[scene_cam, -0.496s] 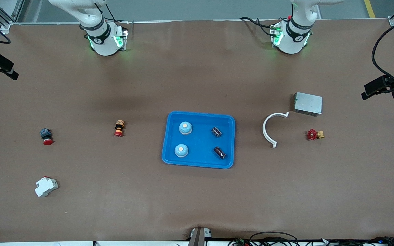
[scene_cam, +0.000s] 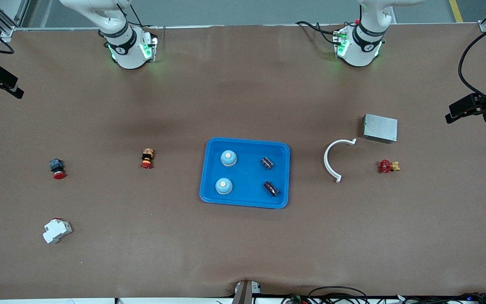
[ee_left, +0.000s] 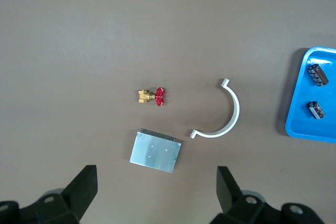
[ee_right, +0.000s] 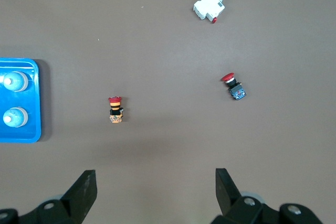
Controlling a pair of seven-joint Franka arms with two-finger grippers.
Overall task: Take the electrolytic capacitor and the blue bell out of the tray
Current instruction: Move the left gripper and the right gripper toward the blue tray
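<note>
Jaws wide apart on both, nothing held: left gripper (ee_left: 155,192) high over table's left-arm end, above grey metal box (scene_cam: 380,128); right gripper (ee_right: 152,192) high over right-arm end, above small pushbutton parts. Both arms waiting.

Blue tray (scene_cam: 245,201) at table centre. Inside, two blue bells (scene_cam: 228,158) (scene_cam: 223,185) along tray edge twd right-arm end, upright, well apart. Two electrolytic capacitors (scene_cam: 267,163) (scene_cam: 271,188) along edge twd left-arm end, lying on sides, skewed.

Judgement: nothing removed yet. Best split: left arm for a cap, right arm for a bell. Turn wrist so fingers close across cap's barrel, not lengthwise; come straight down, clear of rim. Bell: pinch low on dome, else likely slips.
</note>
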